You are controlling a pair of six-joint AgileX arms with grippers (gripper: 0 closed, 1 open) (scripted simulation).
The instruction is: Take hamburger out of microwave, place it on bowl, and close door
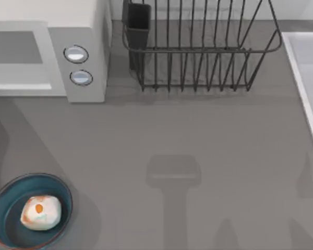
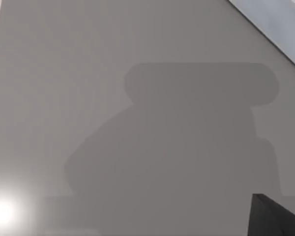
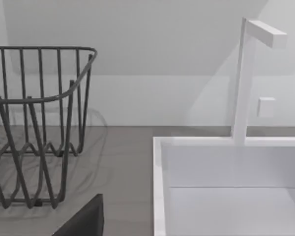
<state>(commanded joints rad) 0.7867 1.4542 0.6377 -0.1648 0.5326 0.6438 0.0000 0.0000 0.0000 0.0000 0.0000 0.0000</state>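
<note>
Hamburger [image 1: 40,212] sitting in bowl [image 1: 10,195] at surface's near left; microwave [image 1: 86,31] door [image 1: 18,57] looking open, far left. End effector state: cannot tell.

Open tabletop [image 1: 198,130]: broad bare middle and right front, passable for a hand. Obstacles at back: microwave [image 1: 83,31] back left, door [image 1: 21,60] open; wire dish rack [image 1: 198,52] just beside it. Edges: bowl [image 1: 5,208] with hamburger [image 1: 40,212] front left; white sink [image 1: 308,73] along right side.
</note>
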